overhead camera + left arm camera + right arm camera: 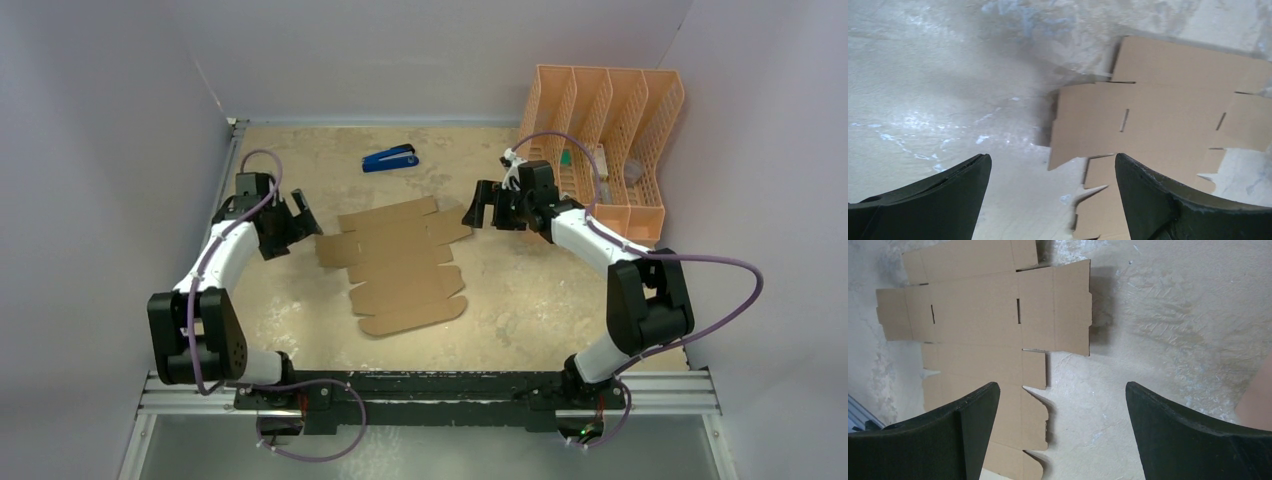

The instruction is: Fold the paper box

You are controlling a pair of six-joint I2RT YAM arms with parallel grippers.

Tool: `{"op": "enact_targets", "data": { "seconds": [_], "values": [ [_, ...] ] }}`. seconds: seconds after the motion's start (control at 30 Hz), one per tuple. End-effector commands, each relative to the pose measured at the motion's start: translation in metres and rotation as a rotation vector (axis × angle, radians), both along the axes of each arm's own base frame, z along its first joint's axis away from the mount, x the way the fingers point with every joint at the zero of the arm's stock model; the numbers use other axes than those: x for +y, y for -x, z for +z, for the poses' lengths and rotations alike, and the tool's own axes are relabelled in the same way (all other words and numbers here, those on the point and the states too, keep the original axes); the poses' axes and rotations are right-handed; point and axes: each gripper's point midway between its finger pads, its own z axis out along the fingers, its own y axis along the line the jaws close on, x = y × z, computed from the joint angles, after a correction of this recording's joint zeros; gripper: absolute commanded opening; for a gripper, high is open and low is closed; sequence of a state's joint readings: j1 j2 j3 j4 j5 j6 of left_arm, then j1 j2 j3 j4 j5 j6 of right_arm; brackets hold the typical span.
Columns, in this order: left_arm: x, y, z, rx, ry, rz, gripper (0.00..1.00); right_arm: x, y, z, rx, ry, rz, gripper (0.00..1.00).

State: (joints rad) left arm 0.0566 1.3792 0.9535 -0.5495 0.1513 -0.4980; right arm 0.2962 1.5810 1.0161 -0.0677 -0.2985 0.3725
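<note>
Table [300, 160], sandy and mottled, carried everything. At its far right corner stood a peach-orange mesh file organizer [640, 100] with several compartments; a few small items sat low in them, too small to identify.

The left arm [215, 265] folded up from its base and reached forward and inward, its wrist tipped down toward the table. The right arm [600, 240] mirrored it, elbow raised near the organizer, forearm angled toward the centre.

The paper box [400, 265] lay as a flat die-cut brown sheet in the middle of the table, between the two arms, with rounded flaps at its near end. The left jaws stood wide apart, holding nothing, just beside the sheet's left edge; in the left wrist view the cardboard lay ahead and toward one finger. The right jaws also stood wide apart and empty, near the sheet's far right corner and above the table, apart from the cardboard.

A blue stapler [390, 159] lay beyond the sheet, apart from it.
</note>
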Motion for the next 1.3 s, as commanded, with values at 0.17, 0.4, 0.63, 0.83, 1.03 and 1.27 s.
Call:
{"op": "enact_targets", "data": {
  "seconds": [0.17,0.4,0.63,0.83,1.03,1.27],
  "values": [
    [-0.009,-0.004,-0.034,0.078,0.135,-0.095,0.84,0.015,0.003,0.029,-0.075,-0.072,0.077,0.99],
    [-0.023,-0.007,-0.048,0.098,0.157,-0.165,0.65,0.012,0.012,0.029,-0.081,-0.072,0.085,0.98],
    [-0.037,-0.011,-0.062,0.122,0.127,-0.252,0.35,0.012,0.015,0.033,-0.092,-0.071,0.099,0.98],
    [-0.058,-0.012,-0.057,0.100,0.077,-0.371,0.13,0.012,0.016,0.039,-0.117,-0.062,0.119,0.97],
    [-0.079,-0.011,-0.049,0.078,0.026,-0.488,0.04,0.009,0.013,0.045,-0.133,-0.023,0.142,0.97],
    [-0.100,-0.010,-0.041,0.040,0.026,-0.585,0.02,0.012,0.005,0.049,-0.143,0.027,0.239,0.99]
  ]
}}
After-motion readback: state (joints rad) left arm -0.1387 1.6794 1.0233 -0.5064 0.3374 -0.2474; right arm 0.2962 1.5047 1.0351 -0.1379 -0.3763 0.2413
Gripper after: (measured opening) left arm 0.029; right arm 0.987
